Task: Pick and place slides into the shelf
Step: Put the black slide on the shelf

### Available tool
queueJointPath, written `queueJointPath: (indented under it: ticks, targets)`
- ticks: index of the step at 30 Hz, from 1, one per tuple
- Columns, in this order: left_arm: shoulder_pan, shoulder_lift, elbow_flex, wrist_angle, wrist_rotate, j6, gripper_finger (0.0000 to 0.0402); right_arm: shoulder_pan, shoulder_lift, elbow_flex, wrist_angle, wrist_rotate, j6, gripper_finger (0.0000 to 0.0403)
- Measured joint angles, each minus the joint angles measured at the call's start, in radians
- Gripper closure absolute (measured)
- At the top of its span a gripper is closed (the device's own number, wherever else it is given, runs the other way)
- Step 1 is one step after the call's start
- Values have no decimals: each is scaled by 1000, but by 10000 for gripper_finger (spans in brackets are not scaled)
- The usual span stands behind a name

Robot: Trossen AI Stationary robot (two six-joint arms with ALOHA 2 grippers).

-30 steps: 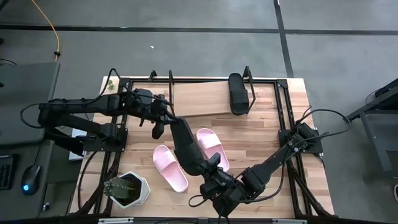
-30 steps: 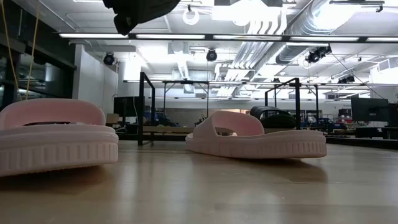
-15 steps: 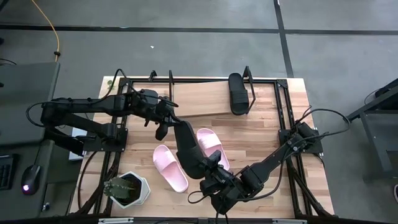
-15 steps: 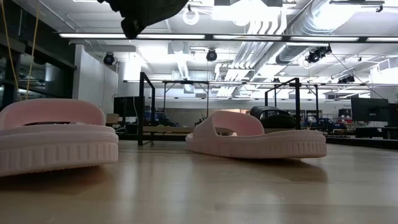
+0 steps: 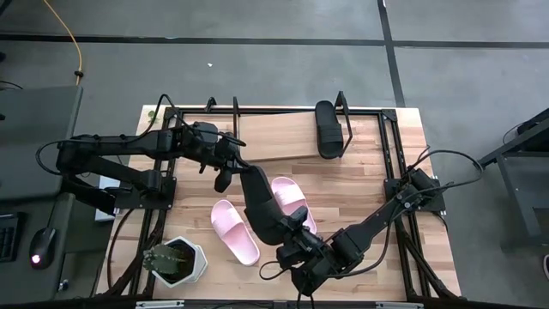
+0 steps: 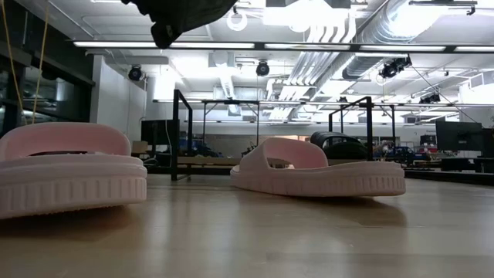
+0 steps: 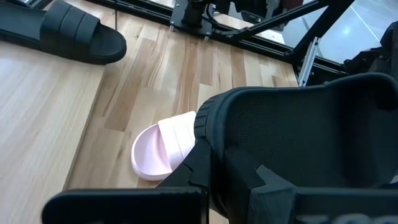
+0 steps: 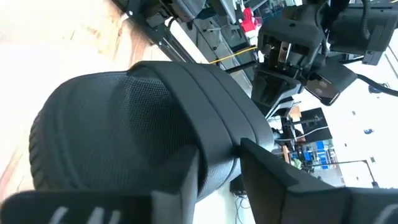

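One black slide (image 5: 264, 206) hangs in the air between both arms, slanting from far-left to near-right above the table's middle; the low view shows it high up (image 6: 181, 15). My left gripper (image 5: 226, 174) is at its far end, my right gripper (image 5: 296, 233) at its near end, the left shut on it, the right still closing. Two pale pink slides (image 5: 234, 232) (image 5: 292, 199) lie soles down on the table, also in the low view (image 6: 69, 174) (image 6: 316, 170). The second black slide (image 5: 328, 129) lies on the shelf's board (image 5: 274, 137), at its right end. My left gripper holds the black slide by its far end (image 7: 208, 134), the edge passing between the two fingers (image 7: 198, 168). The fingers come from the table's left, slanting down. That end is lifted clear. My right gripper is closing on the slide's near end, which is between its two fingers (image 8: 186, 180), beside the wide strap (image 8: 193, 93). The gripper reaches in from the near right side. The slide is lifted clear and slants away toward my left gripper.
A potted plant in a white pot (image 5: 176, 262) stands at the near left corner. The black frame (image 5: 390, 163) runs around the table. The shelf's board left of the black slide is bare wood (image 7: 37, 124).
My left gripper has moved a little toward the table's right, closer against the black slide's far end, then kept still. The slide's far end has shifted slightly with it; the pink slides have stayed where they were.
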Motion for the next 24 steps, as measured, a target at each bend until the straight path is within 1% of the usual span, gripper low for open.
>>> queueJointPath:
  ticks: [7,12,14,20,23,24]
  targets:
    - [0,0,0,-1,0,-1,396,0,0,0,0,4,-1,393]
    - [-1,0,0,-8,-16,0,395,-1,0,0,0,5,7,394]
    - [-1,0,0,-8,-24,0,388,-1,0,0,-1,7,7,399]
    - [-3,0,0,-17,-86,17,347,-3,0,0,-4,8,8,401]
    - [-3,-2,0,-20,-145,33,328,-4,0,0,-6,-15,11,402]
    - [-2,-2,0,-25,-167,33,323,-3,2,0,-2,-7,11,402]
